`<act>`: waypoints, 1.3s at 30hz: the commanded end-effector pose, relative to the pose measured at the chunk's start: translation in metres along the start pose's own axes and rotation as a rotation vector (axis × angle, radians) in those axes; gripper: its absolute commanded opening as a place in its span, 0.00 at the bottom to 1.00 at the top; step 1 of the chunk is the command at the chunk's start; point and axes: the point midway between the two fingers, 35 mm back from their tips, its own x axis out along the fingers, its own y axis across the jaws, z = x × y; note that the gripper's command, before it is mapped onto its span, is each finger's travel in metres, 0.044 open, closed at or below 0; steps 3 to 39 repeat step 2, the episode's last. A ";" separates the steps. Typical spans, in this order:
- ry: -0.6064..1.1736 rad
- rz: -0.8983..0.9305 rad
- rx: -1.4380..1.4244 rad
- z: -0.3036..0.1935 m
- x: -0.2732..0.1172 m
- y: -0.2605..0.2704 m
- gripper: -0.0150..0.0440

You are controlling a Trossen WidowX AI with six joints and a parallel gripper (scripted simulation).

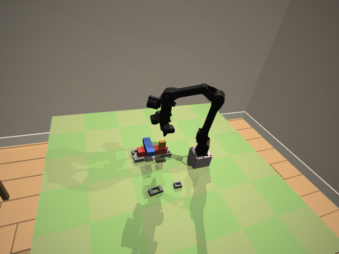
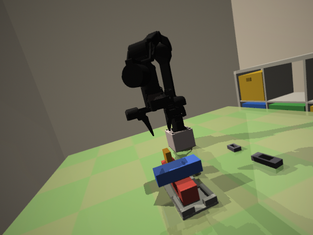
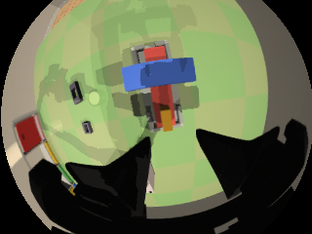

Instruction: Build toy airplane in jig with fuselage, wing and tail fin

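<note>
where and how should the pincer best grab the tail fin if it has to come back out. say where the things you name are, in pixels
Probably by its upper part, from above, with the pincer (image 1: 164, 134) (image 2: 161, 133) (image 3: 174, 136) closing across its narrow width: the orange fin (image 1: 162, 144) (image 2: 167, 155) (image 3: 167, 120) stands upright, clear of the blue wing (image 1: 148, 146) (image 2: 177, 170) (image 3: 159, 74).

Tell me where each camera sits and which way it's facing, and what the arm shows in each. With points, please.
Top: high up off to one side, looking down across the mat at the jig (image 1: 139, 160) (image 2: 182, 215) (image 3: 181, 125); nearly the whole arm shows.
Exterior: low, beyond the fuselage's (image 1: 141, 152) (image 2: 188, 193) (image 3: 155, 53) nose, facing the base (image 1: 201, 162) (image 2: 183, 141); the arm shows front-on.
Wrist: on the arm, facing past its open fingers toward the wing (image 1: 148, 146) (image 2: 178, 170) (image 3: 163, 73); only the gripper end shows clearly.
Shared by top and exterior: arm, base, plane.
</note>
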 end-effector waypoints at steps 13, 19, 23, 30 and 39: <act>0.000 0.000 -0.004 0.000 0.000 0.000 0.69; 0.000 0.000 -0.004 0.000 0.000 0.000 0.69; 0.000 0.000 -0.004 0.000 0.000 0.000 0.69; 0.000 0.000 -0.004 0.000 0.000 0.000 0.69; 0.000 0.000 -0.004 0.000 0.000 0.000 0.69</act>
